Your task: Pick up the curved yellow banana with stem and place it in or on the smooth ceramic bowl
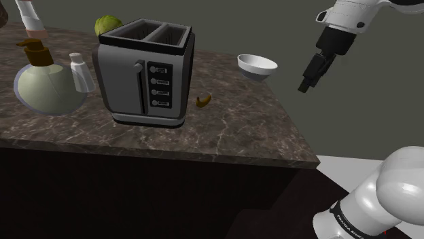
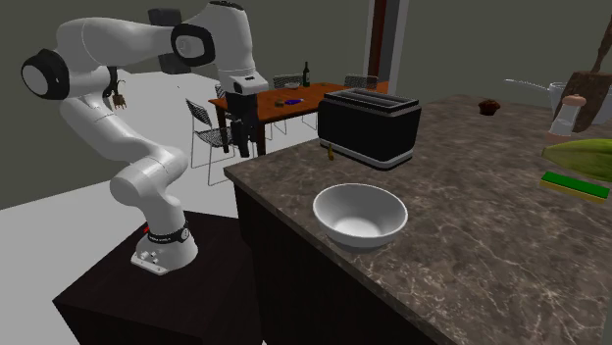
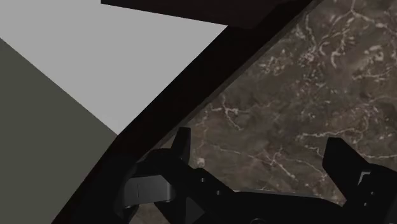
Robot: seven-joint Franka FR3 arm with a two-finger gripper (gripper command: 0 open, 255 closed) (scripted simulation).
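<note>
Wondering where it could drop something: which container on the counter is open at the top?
The white bowl near the edge of the counter: a wide, open dish. The round flask and the small shaker both have capped tops.

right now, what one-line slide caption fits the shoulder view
Jaws open, the arm hangs by the counter edge; the banana lies between toaster and bowl.

Banana (image 1: 204,101) beside toaster (image 1: 126,81) (bowl (image 1: 257,66) apart)
</note>
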